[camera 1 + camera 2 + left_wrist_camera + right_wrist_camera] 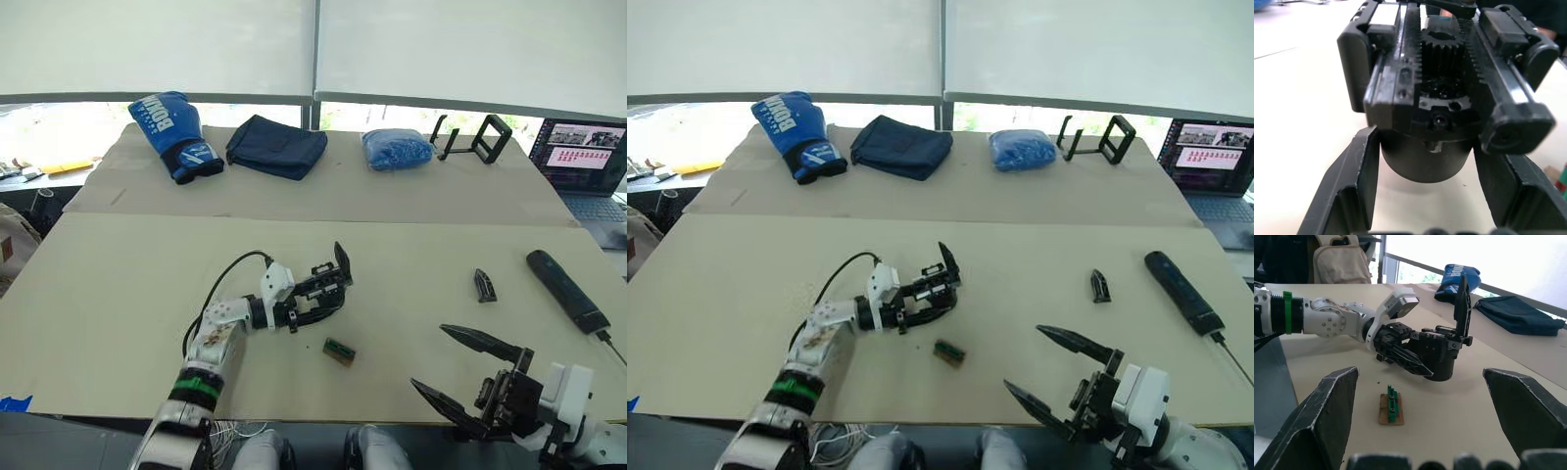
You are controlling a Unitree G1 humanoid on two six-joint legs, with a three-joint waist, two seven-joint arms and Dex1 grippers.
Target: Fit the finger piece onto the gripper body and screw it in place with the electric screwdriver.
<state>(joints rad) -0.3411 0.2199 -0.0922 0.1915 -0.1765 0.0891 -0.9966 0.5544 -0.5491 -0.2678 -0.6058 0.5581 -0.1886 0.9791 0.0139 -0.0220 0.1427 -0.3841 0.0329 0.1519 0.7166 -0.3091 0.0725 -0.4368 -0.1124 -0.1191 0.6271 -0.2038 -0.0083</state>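
My left gripper (pixel 306 305) is clamped around the round base of the gripper body (pixel 328 284), which stands on the table (pixel 118 294). My right gripper (pixel 453 367) hangs spread wide and empty near the table's front edge, with the finger piece (pixel 484 285) and the electric screwdriver (pixel 567 290) lying beyond it, and a small green block (pixel 339 352) between my two grippers

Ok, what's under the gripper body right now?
The gripper body sits on the table, its round base clasped between the left gripper's jaws. The base hides its underside.
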